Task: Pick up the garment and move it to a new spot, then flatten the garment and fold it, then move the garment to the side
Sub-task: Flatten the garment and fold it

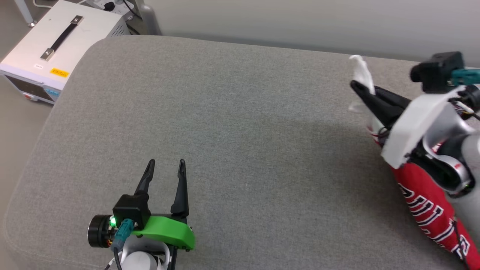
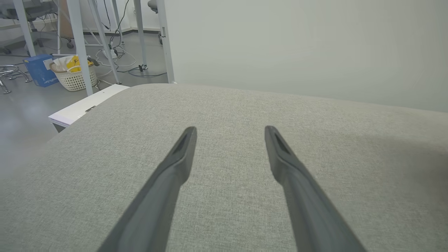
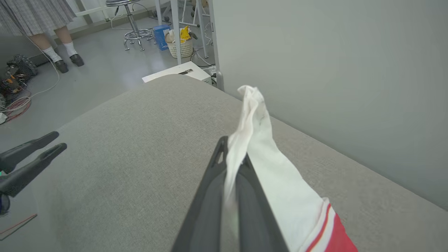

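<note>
Beside pale wall (image 1: 300, 22), grey fabric cushion (image 1: 240, 131) w/ garment (image 1: 427, 202) at R.

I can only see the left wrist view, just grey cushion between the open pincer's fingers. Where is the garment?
Observer: The garment is at the right side of the cushion, caught by the right pincer.
Operator: Caught by which part?
Observer: Its white sleeve, pinched between the shut fingers and poking past their tips.
Operator: Anyone around?
Observer: A person's legs stand on the floor beyond the cushion.
</note>
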